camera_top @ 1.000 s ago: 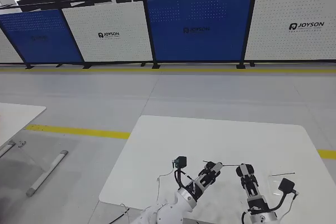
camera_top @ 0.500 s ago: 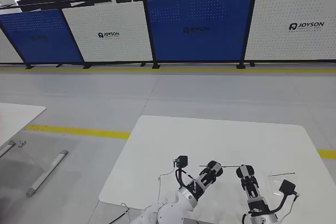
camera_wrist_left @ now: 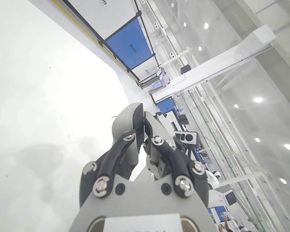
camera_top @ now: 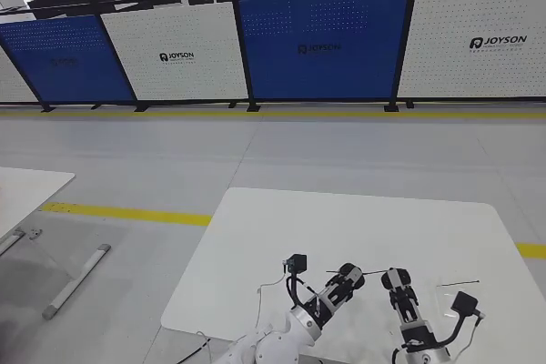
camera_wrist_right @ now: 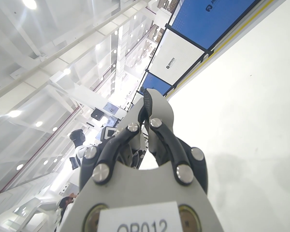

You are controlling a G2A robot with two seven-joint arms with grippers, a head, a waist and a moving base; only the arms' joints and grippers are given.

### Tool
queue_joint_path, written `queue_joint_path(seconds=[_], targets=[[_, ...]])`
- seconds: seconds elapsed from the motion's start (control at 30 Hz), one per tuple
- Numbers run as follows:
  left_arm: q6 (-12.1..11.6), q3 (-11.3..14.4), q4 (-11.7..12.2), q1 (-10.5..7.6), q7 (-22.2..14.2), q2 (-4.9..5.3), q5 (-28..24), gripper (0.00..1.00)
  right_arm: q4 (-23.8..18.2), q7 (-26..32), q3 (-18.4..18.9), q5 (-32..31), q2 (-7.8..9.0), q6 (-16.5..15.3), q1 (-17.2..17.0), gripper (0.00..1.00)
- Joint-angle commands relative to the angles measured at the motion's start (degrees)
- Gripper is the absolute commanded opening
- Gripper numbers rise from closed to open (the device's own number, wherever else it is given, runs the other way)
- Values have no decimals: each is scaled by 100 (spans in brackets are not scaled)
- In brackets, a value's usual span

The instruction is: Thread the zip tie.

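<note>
1. Zip tie: a thin black strap held level well above the near part of the white table, running left to right between my two grippers.
2. My left gripper is clenched on the strap. In the left wrist view the fingers press together with the black strap crossing between the pads. A short length sticks out to the left of the grip and a longer one runs off to the right.
3. My right gripper sits just right of the left one, near the table's front edge. Its fingers are pressed flat against each other.
4. In the right wrist view a small dark nub pokes out at the tips of my right gripper. In the top view the strap's right end reaches those tips, so I take it that I am pinching that end.
5. Both grippers point away from me, toward the far side of the table, and stand close together without touching.
6. A second black strap lies flat on the table to the right of my right gripper, apart from it.
7. Beyond the table the grey floor carries a yellow line, and a row of blue and white perforated panels stands at the far side.
</note>
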Motion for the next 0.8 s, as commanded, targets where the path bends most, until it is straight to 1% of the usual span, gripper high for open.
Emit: queue_joint_path(seconds=[0.0, 0.13, 0.4, 0.67, 0.7, 0.77], targets=[[-20, 2, -9, 10, -35, 3, 26, 0, -4, 28, 5, 7, -2, -10, -6, 0], [-52, -8, -21, 30, -87, 9, 65, 0, -10, 91, 35, 51, -7, -3, -28, 0], [61, -32, 25, 13, 4, -9, 20, 0, -2, 196, 105, 137, -15, 67, -50, 0], [70, -38, 45, 5, 50, -25, 0, 0, 4, 291, 125, 187, -28, 41, -43, 0], [75, -39, 46, 7, 51, -26, 2, 0, 5, 308, 126, 195, -29, 33, -43, 13], [83, -44, 55, 6, 45, -28, 5, 0, 4, 335, 129, 198, -31, 24, -43, 22]])
